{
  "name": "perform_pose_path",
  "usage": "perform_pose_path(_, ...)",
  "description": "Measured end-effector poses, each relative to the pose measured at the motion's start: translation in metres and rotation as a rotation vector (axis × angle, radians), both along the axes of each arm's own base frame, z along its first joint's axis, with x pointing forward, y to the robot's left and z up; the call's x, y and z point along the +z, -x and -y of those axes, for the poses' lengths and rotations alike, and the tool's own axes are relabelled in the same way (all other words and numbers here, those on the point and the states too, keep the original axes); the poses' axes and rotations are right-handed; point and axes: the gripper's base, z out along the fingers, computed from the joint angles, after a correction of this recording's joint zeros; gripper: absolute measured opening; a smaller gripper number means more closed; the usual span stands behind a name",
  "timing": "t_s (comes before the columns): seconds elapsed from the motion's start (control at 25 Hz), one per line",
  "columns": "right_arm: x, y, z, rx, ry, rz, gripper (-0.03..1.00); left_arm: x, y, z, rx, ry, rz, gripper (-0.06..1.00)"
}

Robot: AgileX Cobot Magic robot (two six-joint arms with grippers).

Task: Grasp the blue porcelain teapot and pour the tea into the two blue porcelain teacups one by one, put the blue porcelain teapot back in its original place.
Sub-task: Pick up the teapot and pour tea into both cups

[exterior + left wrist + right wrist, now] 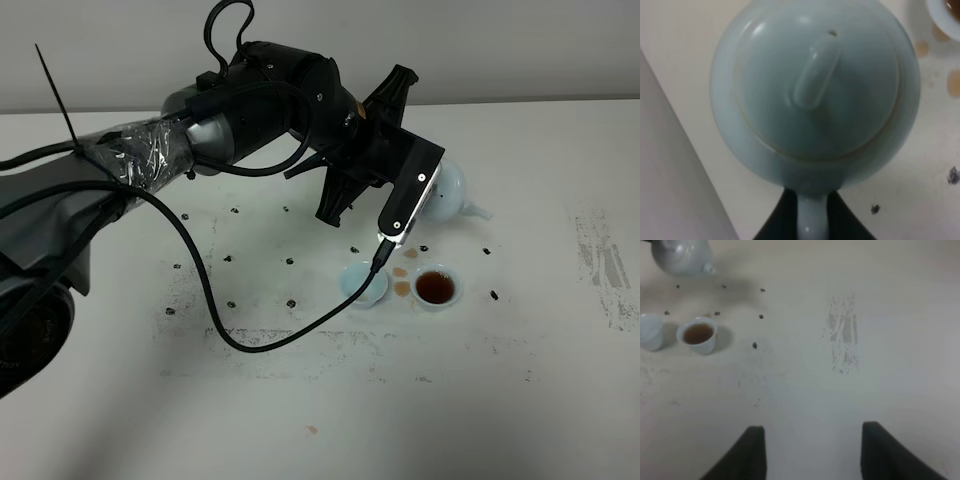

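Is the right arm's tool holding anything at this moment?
No. In the right wrist view the right tool has its fingers spread apart, with only the table showing between them.

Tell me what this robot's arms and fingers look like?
The left arm is a bulky black and grey tube, partly wrapped in crinkled clear film. Black cables loop along it, and a thin black tie sticks out. A black block with a silver edge sits at the wrist. The fingers are matte black wedges on both arms: left, right.
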Motion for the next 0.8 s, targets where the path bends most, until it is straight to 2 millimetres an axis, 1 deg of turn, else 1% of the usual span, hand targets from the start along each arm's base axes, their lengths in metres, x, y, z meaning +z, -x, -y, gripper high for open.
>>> perform_pose_path(0.32,0.000,0.000,0.000,0.000,0.000,0.000,0.42,0.001,-0.004,-0.004,0.352,0.203,-0.196,0.04)
perform_pose_path(0.4,0.000,0.000,0.000,0.000,0.000,0.000,0.42,-0.002,-0.004,-0.003,0.422,0.234,-0.239,0.04)
perform_pose_path(0.52,0.000,0.000,0.000,0.000,0.000,0.000,0.42,-0.016,-0.005,-0.004,0.483,0.227,-0.300,0.04)
perform_pose_path(0.68,0.000,0.000,0.000,0.000,0.000,0.000,0.42,-0.036,-0.006,-0.005,0.508,0.185,-0.352,0.04)
perform_pose_path(0.8,0.000,0.000,0.000,0.000,0.000,0.000,0.42,-0.041,-0.007,-0.004,0.512,0.176,-0.361,0.04)
